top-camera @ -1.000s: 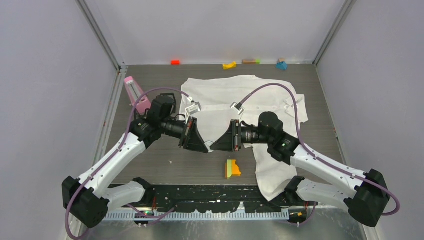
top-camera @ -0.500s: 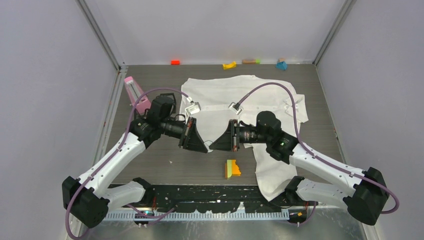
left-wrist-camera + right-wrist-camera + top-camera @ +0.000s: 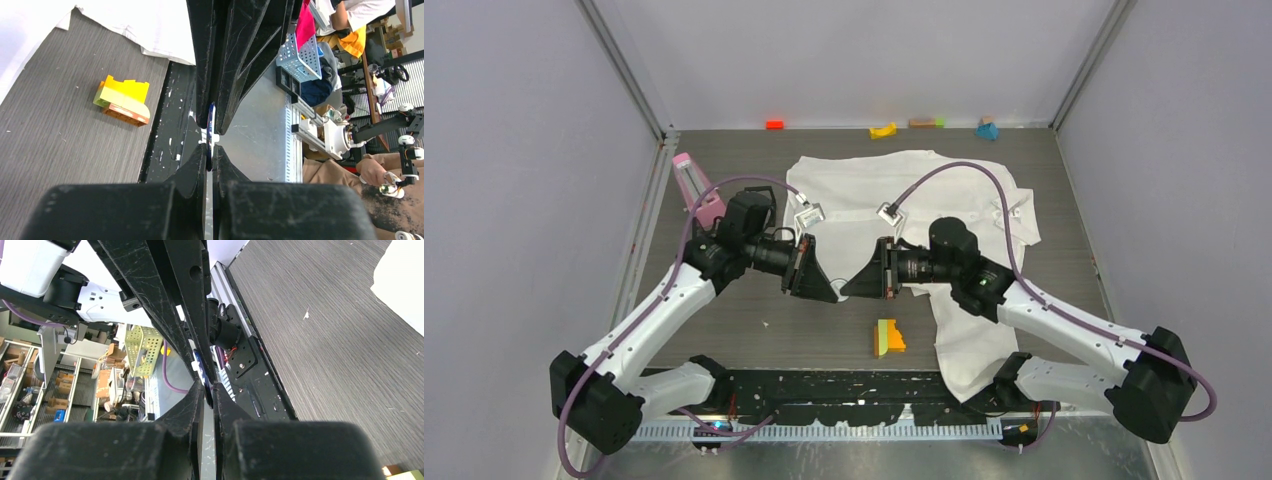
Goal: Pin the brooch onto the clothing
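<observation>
Dark-blue round brooch [image 3: 211, 119] held edge-on.
Left end effector [image 3: 210, 150] and right end effector [image 3: 208, 390] both clamp it, jaws nearly closed.

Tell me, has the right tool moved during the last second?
Yes. The right tool shifted slightly left, toward the left tool, judged against the block stack.

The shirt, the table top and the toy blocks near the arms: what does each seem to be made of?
The shirt: thin white cloth, matte, perhaps cotton; it lies in soft wrinkles.
The table top: dark grey wood-look surface, matte, likely laminate; fine straight grain lines show.
The toy blocks: moulded plastic, slightly glossy, judging by their bright flat colours and studs.
</observation>
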Controlling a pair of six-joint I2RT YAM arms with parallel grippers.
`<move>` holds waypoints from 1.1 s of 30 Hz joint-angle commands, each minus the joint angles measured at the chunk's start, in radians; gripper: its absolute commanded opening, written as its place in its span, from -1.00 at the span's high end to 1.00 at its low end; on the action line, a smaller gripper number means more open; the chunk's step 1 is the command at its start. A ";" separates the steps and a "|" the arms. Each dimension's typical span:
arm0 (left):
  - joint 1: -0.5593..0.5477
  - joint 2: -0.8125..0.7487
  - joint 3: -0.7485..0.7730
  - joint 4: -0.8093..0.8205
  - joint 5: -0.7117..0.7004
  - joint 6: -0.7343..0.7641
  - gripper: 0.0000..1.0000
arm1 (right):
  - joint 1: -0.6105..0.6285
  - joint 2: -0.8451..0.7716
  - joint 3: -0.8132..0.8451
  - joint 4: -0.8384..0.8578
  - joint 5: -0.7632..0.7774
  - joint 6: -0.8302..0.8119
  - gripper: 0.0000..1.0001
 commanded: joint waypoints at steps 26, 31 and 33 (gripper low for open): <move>0.111 -0.003 0.031 0.048 -0.005 -0.001 1.00 | 0.005 -0.133 0.285 -0.651 0.823 -0.191 -0.57; 0.146 -0.011 0.017 0.094 0.042 -0.036 1.00 | -0.004 0.000 0.304 -0.692 0.921 -0.185 -0.62; 0.148 -0.011 0.015 0.097 0.045 -0.037 1.00 | -0.019 0.060 0.298 -0.668 0.885 -0.199 -0.63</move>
